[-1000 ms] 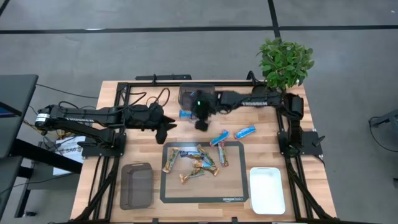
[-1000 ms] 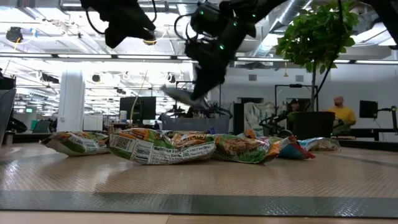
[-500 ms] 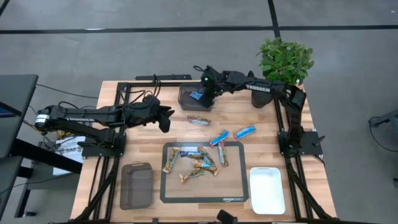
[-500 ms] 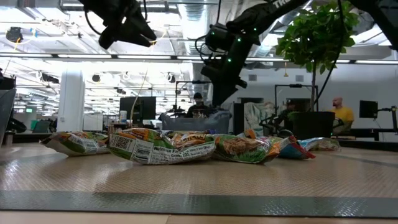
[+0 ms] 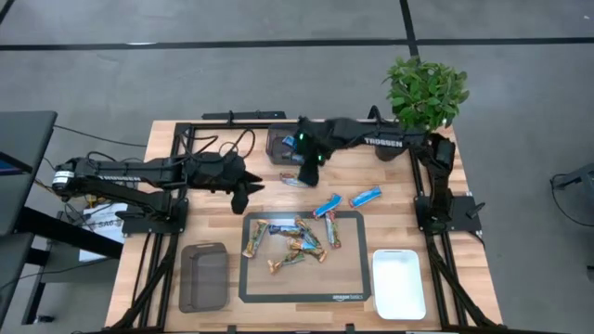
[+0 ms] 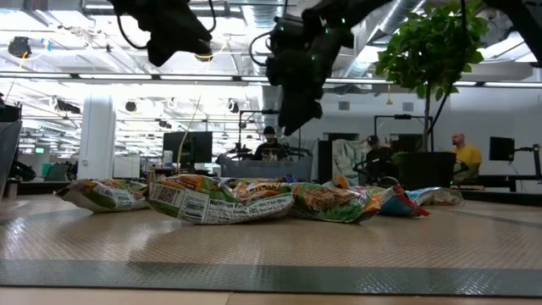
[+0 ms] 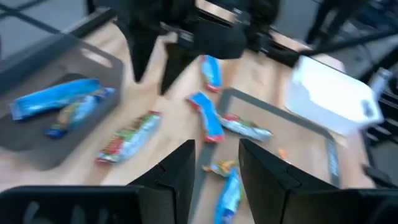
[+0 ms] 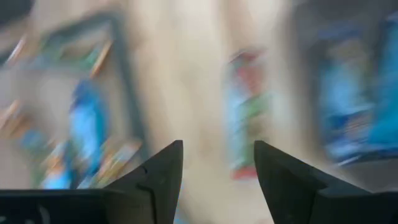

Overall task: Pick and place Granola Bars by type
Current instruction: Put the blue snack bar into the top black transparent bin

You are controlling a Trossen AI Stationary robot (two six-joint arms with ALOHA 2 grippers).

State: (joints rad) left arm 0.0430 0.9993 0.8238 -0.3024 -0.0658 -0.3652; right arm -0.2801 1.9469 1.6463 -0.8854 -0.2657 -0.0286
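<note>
Near edge of desk (image 5: 167, 130), 6 o'clock: mat (image 5: 302, 295) holds jumble of Granola Bars (image 5: 293, 243), unsorted.

Mid desk: two blue bars (image 5: 327, 205) at mat's 1 o'clock, one white-red bar (image 5: 295, 180) lying loose.

Left jaws (image 5: 241, 198) hover at 9 o'clock, spread, empty.

Far: right jaws (image 5: 307, 170) spread, empty, just off bin (image 5: 277, 144) at 12 o'clock. Half second back they were over bin with blue bar; now bar sits inside, so one more sorted.

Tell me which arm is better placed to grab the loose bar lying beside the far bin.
Right. Its gripper hovers almost over that bar, jaws open and empty. The left gripper sits farther off, toward the mat.
</note>
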